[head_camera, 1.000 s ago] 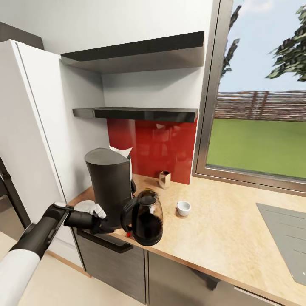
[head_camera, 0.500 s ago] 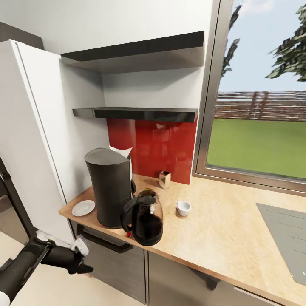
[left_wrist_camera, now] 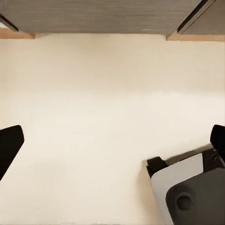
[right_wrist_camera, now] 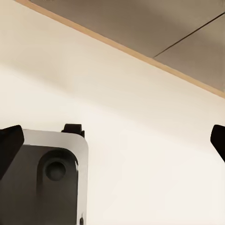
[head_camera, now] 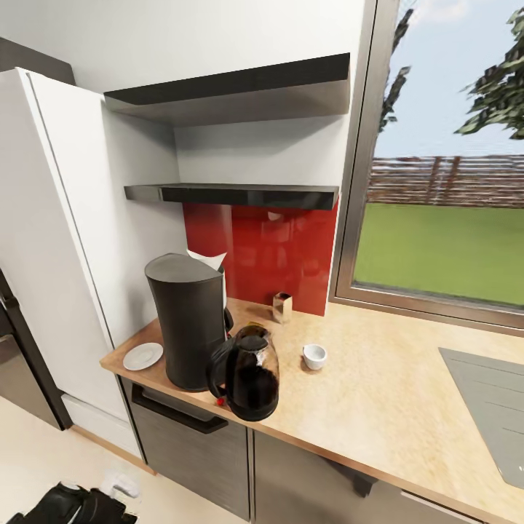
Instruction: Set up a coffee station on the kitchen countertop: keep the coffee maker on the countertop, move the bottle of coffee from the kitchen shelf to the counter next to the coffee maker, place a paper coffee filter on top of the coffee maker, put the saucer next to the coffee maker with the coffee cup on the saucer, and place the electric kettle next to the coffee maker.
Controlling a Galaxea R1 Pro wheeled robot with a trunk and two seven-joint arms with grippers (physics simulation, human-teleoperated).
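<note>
The tall black coffee maker (head_camera: 185, 327) stands on the wooden countertop (head_camera: 378, 400), with a white paper filter (head_camera: 207, 260) peeking up at its top rear. The white saucer (head_camera: 143, 356) lies bare to its left by the counter's corner. A dark glass electric kettle (head_camera: 247, 375) touches its right front. The white coffee cup (head_camera: 314, 356) stands alone on the counter further right. The small bottle of coffee (head_camera: 282, 306) stands by the red backsplash. My left arm (head_camera: 69, 506) hangs well above the floor. Over bare floor, my left gripper (left_wrist_camera: 112, 145) and right gripper (right_wrist_camera: 115, 143) are open and hold nothing.
Two dark wall shelves (head_camera: 233, 193) hang above the counter. A tall white cabinet (head_camera: 51, 240) flanks its left end, and a window (head_camera: 444, 218) is at the right. A grey sink drainboard lies at the far right. Part of the robot's base (left_wrist_camera: 187, 192) sits on the beige floor (left_wrist_camera: 93, 103).
My left arm has drawn back from the saucer's spot on the counter and moved lower. The saucer stays on the counter left of the coffee maker.
</note>
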